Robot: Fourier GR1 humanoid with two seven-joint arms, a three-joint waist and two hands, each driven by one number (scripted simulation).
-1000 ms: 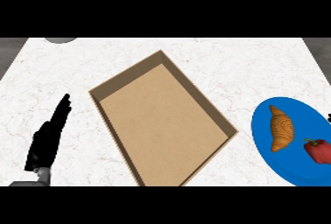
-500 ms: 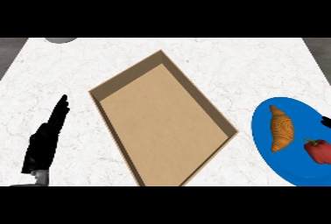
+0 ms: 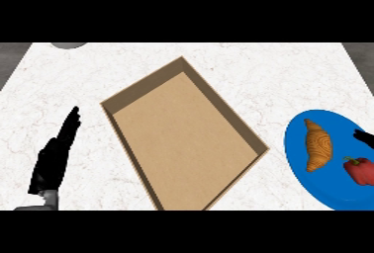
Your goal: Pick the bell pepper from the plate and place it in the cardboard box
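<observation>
Head view: the red bell pepper (image 3: 359, 170) lies on the blue plate (image 3: 301, 157) at the right edge of the counter (image 3: 241, 64), at the plate's near right side and partly cut off by the frame. A croissant (image 3: 318, 146) lies on the same plate, just beside the pepper on the side toward the box. The cardboard box (image 3: 139, 163) sits open in the middle of the counter, turned at an angle, with nothing in it.

Only a dark tip of the right hand (image 3: 363, 137) shows at the right edge, over the plate's far side and just beyond the pepper. I cannot tell whether it is released or clenched. The left hand (image 3: 55, 157) rests open at the left, fingers straight and pointing up the counter, well apart from the box, holding nothing.

The likeliest slip is catching the croissant with the pepper, since the two lie so near each other; a careless reach could nudge the pastry or push the pepper off the plate's edge. The box's near wall stands between plate and box floor, so a low carry could strike it. A grey round shape (image 3: 68, 44) at the far left corner is clear of the route
</observation>
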